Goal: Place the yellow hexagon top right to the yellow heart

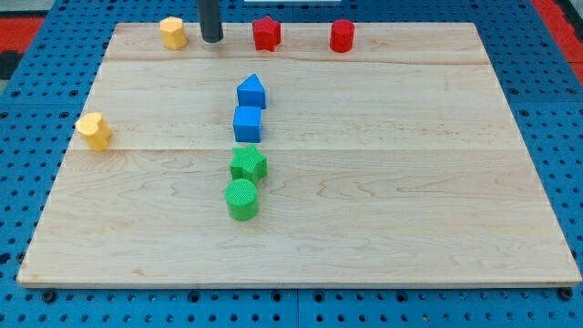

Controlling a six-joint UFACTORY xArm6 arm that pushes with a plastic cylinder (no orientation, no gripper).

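Note:
The yellow hexagon (173, 32) sits near the board's top edge, left of centre. The yellow heart (94, 130) sits at the board's left edge, well below and to the left of the hexagon. My tip (211, 39) rests on the board just to the right of the yellow hexagon, with a small gap between them. The rod rises out of the view's top.
A red star (266, 34) and a red cylinder (342, 35) stand along the top edge, right of my tip. In the middle, a column runs downward: a blue triangular block (251, 92), a blue cube (248, 124), a green star-like block (248, 165), a green cylinder (242, 199). The wooden board (410, 182) lies on a blue pegboard.

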